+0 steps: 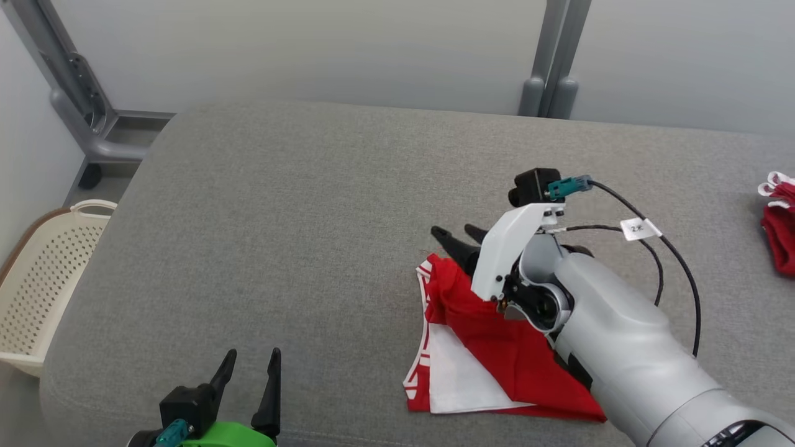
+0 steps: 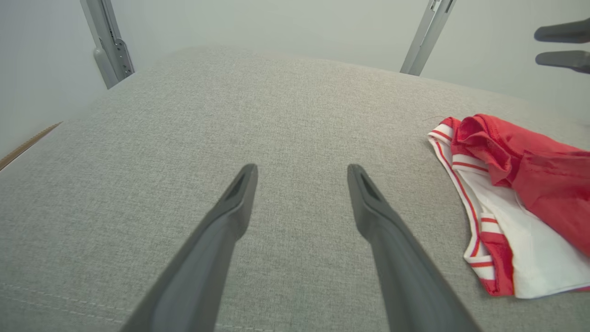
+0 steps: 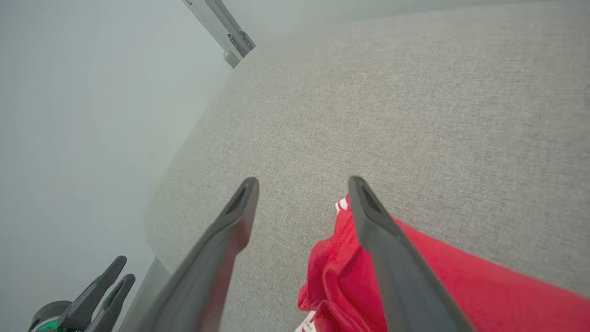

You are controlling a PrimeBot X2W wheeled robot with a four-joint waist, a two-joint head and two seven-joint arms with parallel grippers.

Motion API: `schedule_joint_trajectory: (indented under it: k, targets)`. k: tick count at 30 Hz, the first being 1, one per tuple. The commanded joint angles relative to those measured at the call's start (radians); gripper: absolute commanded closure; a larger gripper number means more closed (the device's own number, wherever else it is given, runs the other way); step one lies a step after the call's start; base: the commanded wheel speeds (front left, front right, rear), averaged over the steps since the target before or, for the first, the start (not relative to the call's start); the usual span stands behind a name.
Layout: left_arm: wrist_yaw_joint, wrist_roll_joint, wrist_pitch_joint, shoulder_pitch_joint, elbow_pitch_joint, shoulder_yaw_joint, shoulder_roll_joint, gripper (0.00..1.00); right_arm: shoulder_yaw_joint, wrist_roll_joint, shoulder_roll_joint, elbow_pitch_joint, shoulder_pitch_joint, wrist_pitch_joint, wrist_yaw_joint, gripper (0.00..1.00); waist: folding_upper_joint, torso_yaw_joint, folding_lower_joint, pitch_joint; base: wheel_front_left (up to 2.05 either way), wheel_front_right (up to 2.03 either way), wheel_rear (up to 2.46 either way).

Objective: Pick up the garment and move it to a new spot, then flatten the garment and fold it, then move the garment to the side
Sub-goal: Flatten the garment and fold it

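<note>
While right hand gapes at garment edge, cream basket beside cushion

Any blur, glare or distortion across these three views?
Head view: even, soft light, no glare, red-and-white fabric garment sharp. Left wrist view: wide-angle stretch, left end effector soft toward the bottom edge. Right wrist view: right end effector and near garment folds soft, pale wall washed out.

The right arm hides the right part of the garment in the head view. A second red cloth and the pale basket are cut off by that view's side edges. The left wrist view crops the garment at its right edge.
</note>
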Motion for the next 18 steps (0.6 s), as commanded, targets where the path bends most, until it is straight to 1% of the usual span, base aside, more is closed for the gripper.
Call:
schedule_joint_trajectory:
  k: [1,4,9,10,11,12,13,18]
  targets:
    - [0.002,0.006,-0.004,0.014,-0.004,0.004,0.006,0.00,-0.014,-0.035,-0.004,0.021,-0.011,-0.019,0.000,0.00,0.0000,-0.019,0.0000,-0.015,0.00,0.00,0.00]
    - [0.004,0.005,-0.004,0.021,-0.008,0.006,0.006,0.00,-0.053,-0.125,-0.042,0.076,-0.019,-0.062,0.000,0.00,0.0000,-0.032,0.0000,-0.025,0.00,0.00,0.00]
    - [0.007,0.005,-0.004,0.030,-0.019,0.012,0.007,0.00,-0.112,-0.241,-0.095,0.139,0.026,-0.104,0.000,0.00,0.0000,-0.052,0.0000,-0.026,0.00,0.00,0.00]
    - [0.008,0.004,-0.004,0.031,-0.022,0.014,0.006,0.00,-0.123,-0.259,-0.099,0.147,0.035,-0.110,0.000,0.03,0.0000,-0.056,0.0000,-0.024,0.00,0.00,0.00]
    - [0.009,0.004,-0.004,0.030,-0.025,0.015,0.006,0.00,-0.132,-0.274,-0.098,0.152,0.048,-0.113,0.000,0.42,0.0000,-0.059,0.0000,-0.022,0.00,0.00,0.00]
    - [0.010,0.004,-0.004,0.030,-0.026,0.015,0.005,0.00,-0.140,-0.292,-0.099,0.157,0.060,-0.116,0.000,0.66,0.0000,-0.061,0.0000,-0.020,0.00,0.00,0.00]
    - [0.010,0.005,-0.004,0.028,-0.027,0.016,0.004,0.00,-0.145,-0.312,-0.102,0.161,0.072,-0.121,0.000,1.00,0.0000,-0.062,0.0000,-0.018,0.00,0.00,0.00]
    - [0.006,0.004,-0.004,0.004,-0.030,0.015,0.006,0.00,-0.167,-0.369,-0.075,0.143,0.138,-0.111,0.000,1.00,0.0000,-0.062,0.0000,0.003,0.00,0.00,0.00]
